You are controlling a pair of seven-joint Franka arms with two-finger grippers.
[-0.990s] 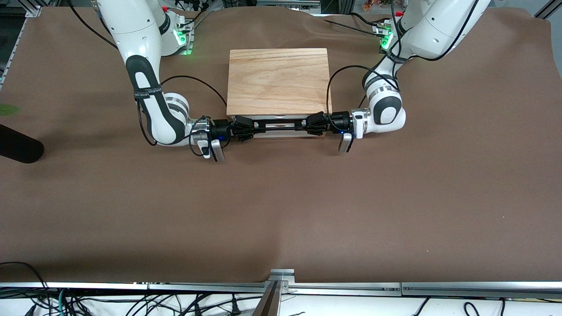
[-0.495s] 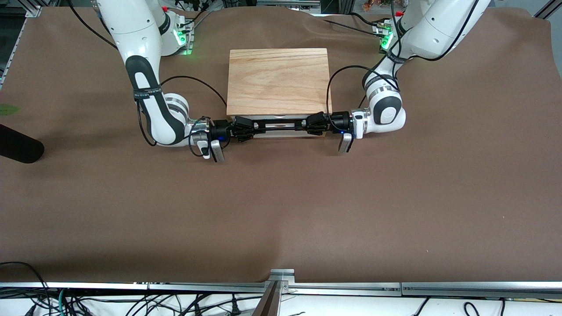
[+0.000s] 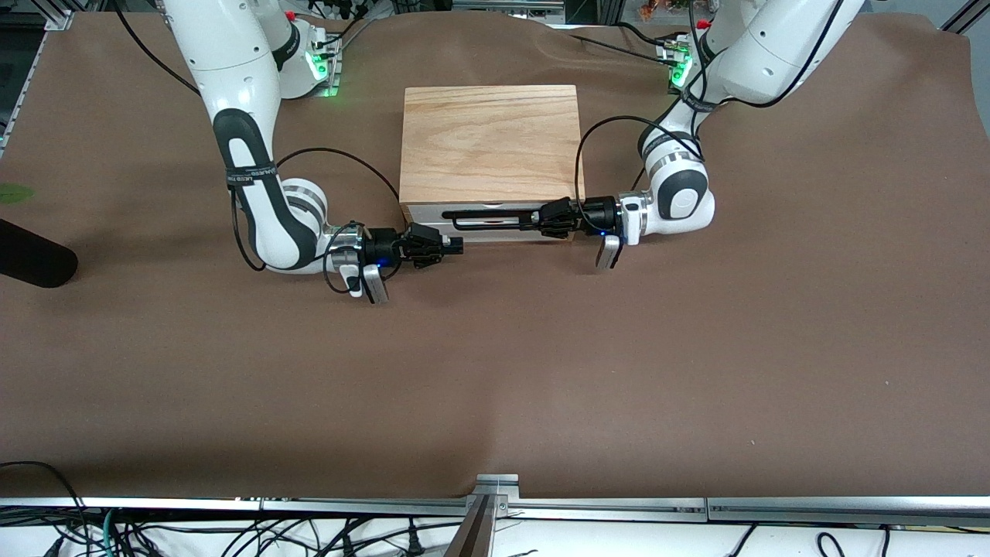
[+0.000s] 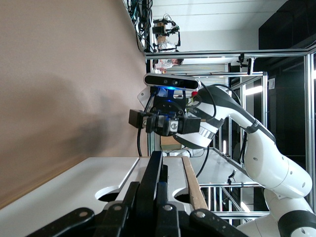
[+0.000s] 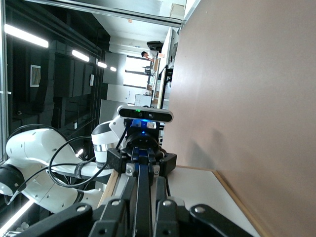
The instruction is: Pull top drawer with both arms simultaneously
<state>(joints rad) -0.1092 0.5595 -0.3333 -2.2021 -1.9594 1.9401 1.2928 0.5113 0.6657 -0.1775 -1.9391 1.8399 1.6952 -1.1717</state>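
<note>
The top drawer's white front (image 3: pixel 495 232) sits under the oak cabinet slab (image 3: pixel 491 143), with no gap showing. My left gripper (image 3: pixel 537 220) is shut on the black bar handle (image 3: pixel 491 220) at the end toward the left arm; the left wrist view shows its fingers (image 4: pixel 131 197) clamped on the bar (image 4: pixel 154 173). My right gripper (image 3: pixel 456 246) is off the handle, just clear of the end toward the right arm and at handle height in front of the drawer. The left wrist view shows it (image 4: pixel 163 122) apart from the bar's end. In the right wrist view a black bar (image 5: pixel 143 182) runs toward the left gripper (image 5: pixel 140 158).
Brown cloth (image 3: pixel 495 371) covers the table. A black object (image 3: pixel 35 263) lies at the table edge toward the right arm's end. Cables loop from both wrists beside the cabinet. A metal rail (image 3: pixel 495 503) runs along the edge nearest the front camera.
My right gripper has come off the handle and moved toward the right arm's end and lower in the front view. The left gripper and the drawer have not moved.
</note>
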